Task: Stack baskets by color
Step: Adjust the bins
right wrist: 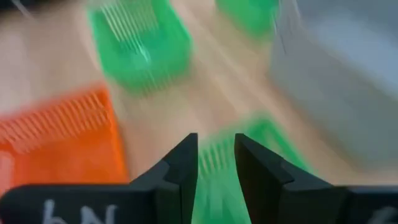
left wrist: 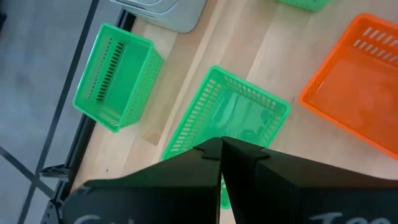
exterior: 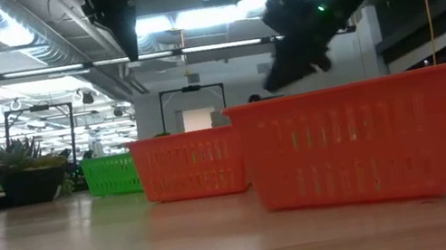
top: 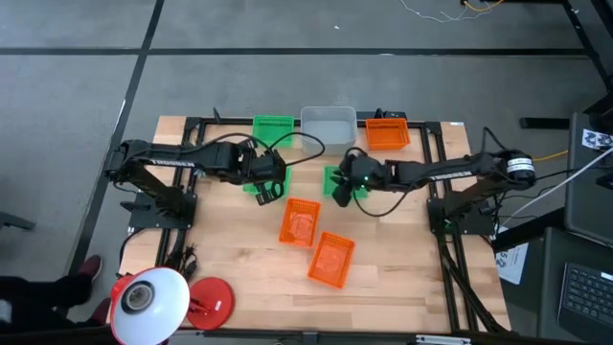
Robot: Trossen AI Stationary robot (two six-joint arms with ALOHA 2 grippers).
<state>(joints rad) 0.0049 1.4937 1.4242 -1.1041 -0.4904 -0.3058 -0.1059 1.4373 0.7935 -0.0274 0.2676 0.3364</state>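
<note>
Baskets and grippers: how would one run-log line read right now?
left gripper: shut, over green basket | right gripper: open, empty | orange baskets: unstacked

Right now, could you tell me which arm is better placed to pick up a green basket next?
Probably the right: its pincer is open over a green basket; the left pincer is shut.

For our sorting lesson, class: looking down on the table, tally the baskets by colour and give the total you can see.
Green baskets: 3
Orange baskets: 3
Grey-white basket: 1 seen; whether more are nested inside it cannot be told
Total: 7 seen
</note>
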